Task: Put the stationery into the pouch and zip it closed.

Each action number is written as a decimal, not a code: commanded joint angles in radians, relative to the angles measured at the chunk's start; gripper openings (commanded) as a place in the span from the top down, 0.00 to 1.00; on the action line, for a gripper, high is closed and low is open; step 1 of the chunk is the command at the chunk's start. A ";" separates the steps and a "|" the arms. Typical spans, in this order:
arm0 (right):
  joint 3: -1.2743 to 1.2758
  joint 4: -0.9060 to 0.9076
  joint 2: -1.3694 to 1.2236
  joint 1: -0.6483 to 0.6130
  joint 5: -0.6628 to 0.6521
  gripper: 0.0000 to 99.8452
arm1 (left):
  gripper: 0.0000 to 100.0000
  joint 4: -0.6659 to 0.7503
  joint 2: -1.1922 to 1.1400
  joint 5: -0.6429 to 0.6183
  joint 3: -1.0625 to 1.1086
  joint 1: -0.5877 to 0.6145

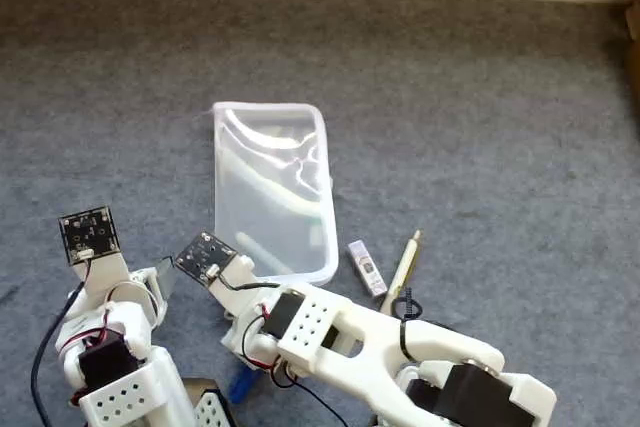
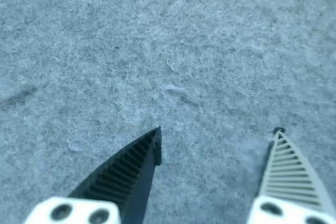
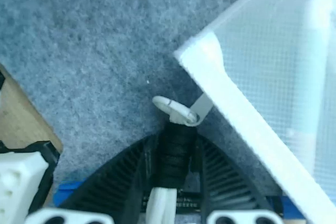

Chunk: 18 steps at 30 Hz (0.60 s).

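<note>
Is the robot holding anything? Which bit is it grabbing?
The right gripper pinches the zipper pull at a corner of the pouch. The left gripper is open, holding nothing.

High cam: fixed overhead, looks down on carpet (image 1: 480, 97), arms (image 1: 350, 337) at near edge. Left wrist cam: close, faces bare carpet left of pouch (image 1: 270, 192). Right wrist cam: tight on zip pull (image 3: 176, 109) at pouch's near-left corner; overlaps high view there.
</note>
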State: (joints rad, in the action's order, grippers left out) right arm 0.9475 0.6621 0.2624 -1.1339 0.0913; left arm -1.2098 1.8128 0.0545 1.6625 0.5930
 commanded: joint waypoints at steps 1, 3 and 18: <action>-0.035 -0.001 -0.005 -0.013 0.008 0.90 | 0.70 0.020 0.016 -0.006 -0.010 0.013; -0.035 -0.001 -0.005 -0.013 0.008 0.90 | 0.70 0.020 0.016 -0.006 -0.010 0.013; -0.154 0.232 0.004 0.048 -0.058 0.99 | 0.70 0.020 0.016 -0.006 -0.016 0.013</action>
State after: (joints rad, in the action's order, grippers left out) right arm 0.8569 0.8661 0.2608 -1.1201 0.0514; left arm -1.2098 1.8128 0.0545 1.6625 0.5930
